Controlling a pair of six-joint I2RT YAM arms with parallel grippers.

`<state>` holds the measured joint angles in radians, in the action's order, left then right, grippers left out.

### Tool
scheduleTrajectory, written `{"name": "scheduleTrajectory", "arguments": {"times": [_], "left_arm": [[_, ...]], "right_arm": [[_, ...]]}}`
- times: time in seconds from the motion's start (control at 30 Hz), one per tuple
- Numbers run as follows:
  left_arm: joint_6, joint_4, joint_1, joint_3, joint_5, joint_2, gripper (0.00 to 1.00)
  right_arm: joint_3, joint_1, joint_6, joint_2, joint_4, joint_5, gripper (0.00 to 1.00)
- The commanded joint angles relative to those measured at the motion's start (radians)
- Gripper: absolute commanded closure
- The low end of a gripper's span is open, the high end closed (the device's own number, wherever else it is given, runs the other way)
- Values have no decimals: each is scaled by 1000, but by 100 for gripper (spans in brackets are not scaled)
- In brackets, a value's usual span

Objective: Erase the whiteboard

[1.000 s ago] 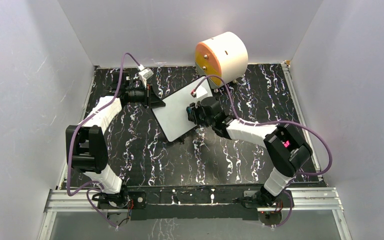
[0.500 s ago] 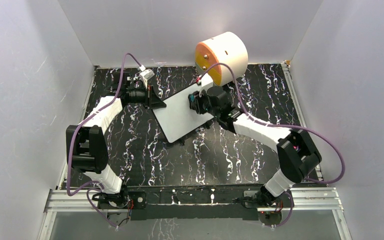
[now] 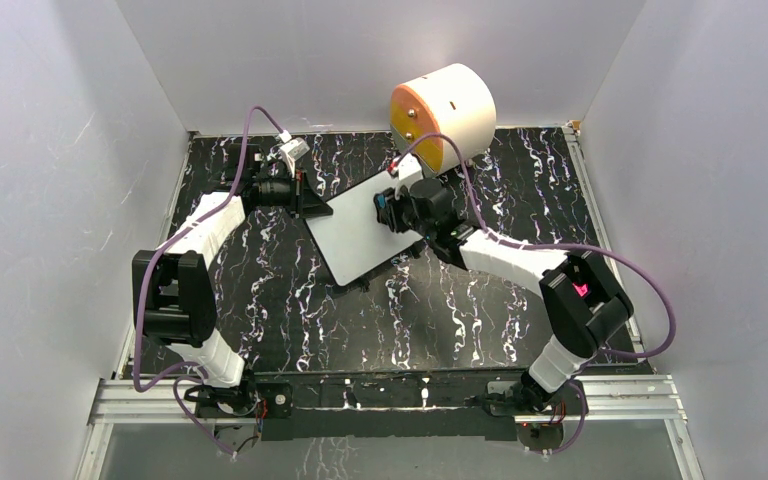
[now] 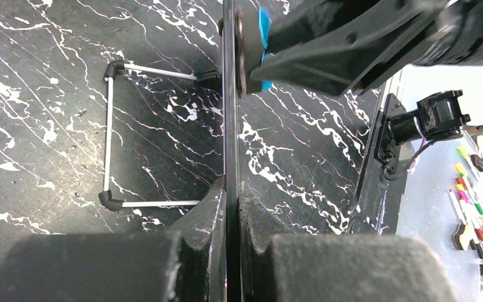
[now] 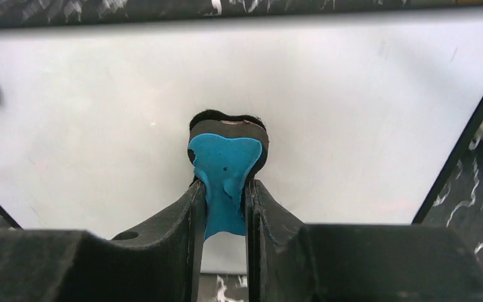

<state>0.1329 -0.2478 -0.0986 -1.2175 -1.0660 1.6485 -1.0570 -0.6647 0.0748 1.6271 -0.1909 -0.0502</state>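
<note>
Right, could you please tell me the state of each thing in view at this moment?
whiteboard: clamped at one edge, face blank where visible.
left pincer: shut on the whiteboard's edge.
right pincer: shut on the blue eraser.
blue eraser: held, pressed against the whiteboard's face.
drawer unit: behind the whiteboard, drawers apparently closed.

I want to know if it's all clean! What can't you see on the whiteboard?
Top view: the right arm covers the whiteboard's far part.
Right wrist view: the blue eraser and the jaws holding it hide the patch behind them.
Left wrist view: the board shows edge-on, its face unseen.
</note>
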Motion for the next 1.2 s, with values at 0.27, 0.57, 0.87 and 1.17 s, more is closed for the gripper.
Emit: {"name": "scheduleTrajectory", "arguments": {"times": [0.27, 0.57, 0.87, 1.17], "left_arm": [[15, -54, -18, -5, -44, 6, 100], [16, -65, -18, -14, -43, 10, 100], [20, -64, -18, -17, -51, 11, 100], [13, -54, -18, -15, -58, 11, 100]], "right_arm": [[147, 5, 17, -34, -47, -33, 87], [-101, 19, -18, -17, -12, -59, 86], [-11, 55, -4, 48, -36, -52, 87], [241, 55, 145, 7, -120, 13, 86]]}}
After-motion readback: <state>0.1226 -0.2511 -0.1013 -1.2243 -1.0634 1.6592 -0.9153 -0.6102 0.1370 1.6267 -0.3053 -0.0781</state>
